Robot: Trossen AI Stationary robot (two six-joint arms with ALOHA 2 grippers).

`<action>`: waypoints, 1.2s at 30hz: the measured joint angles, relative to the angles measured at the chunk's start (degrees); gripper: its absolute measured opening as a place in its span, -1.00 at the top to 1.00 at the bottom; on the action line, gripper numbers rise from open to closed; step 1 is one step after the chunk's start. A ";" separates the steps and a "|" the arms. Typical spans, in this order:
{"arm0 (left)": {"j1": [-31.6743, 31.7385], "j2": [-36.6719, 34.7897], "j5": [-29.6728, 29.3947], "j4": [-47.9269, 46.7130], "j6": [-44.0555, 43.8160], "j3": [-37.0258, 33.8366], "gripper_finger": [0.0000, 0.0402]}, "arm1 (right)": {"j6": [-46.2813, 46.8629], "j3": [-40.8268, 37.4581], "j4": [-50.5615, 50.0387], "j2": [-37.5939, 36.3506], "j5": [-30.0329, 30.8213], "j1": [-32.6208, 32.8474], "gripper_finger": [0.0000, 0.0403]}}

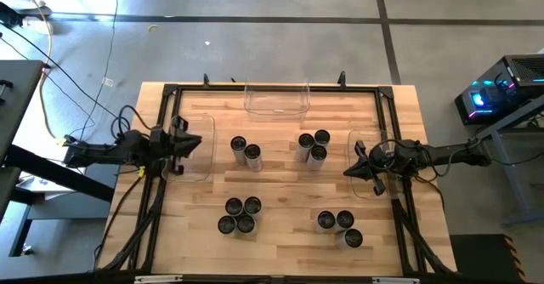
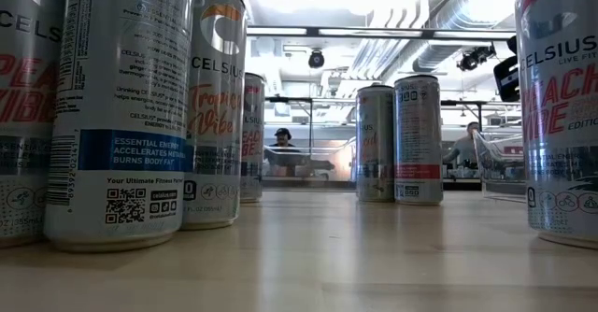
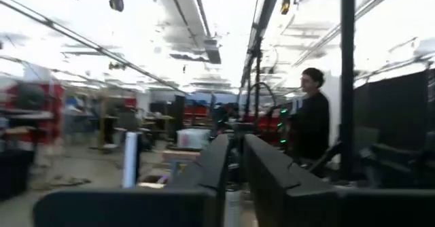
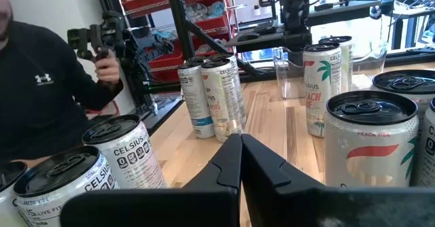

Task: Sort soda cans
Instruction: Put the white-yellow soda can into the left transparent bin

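Several silver soda cans with dark tops stand upright on the wooden table in four clusters: two cans (image 1: 245, 151), three cans (image 1: 313, 145), four cans (image 1: 240, 216) and three cans (image 1: 340, 227). The low view shows cans (image 2: 121, 116) close up, and the right wrist view shows cans (image 4: 370, 138) just ahead. My left gripper (image 1: 198, 142) (image 3: 236, 152) hovers slightly open over a clear bin (image 1: 206, 161) at the table's left side, pointing right. My right gripper (image 1: 347, 172) (image 4: 240, 142) hovers shut at a clear bin (image 1: 357, 144) on the right side, pointing left toward the cans.
A third clear bin (image 1: 276, 101) sits at the middle of the far edge. A black frame (image 1: 255, 88) runs around the tabletop. There is bare wood between the clusters. A person in black (image 4: 41, 98) stands close beyond the table, and another person (image 3: 312, 118) stands farther off.
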 joint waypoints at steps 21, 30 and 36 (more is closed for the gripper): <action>3.56 42.99 8.53 -23.75 12.47 29.98 -0.54 | -0.01 0.00 0.01 -0.01 0.00 0.00 1.00; 2.87 49.30 8.44 -36.63 10.47 38.99 -0.54 | 0.00 0.00 0.01 -0.01 0.01 0.00 1.00; 4.92 52.19 8.52 -43.58 6.59 41.57 -0.54 | 0.00 -0.02 0.01 -0.01 -0.01 0.02 1.00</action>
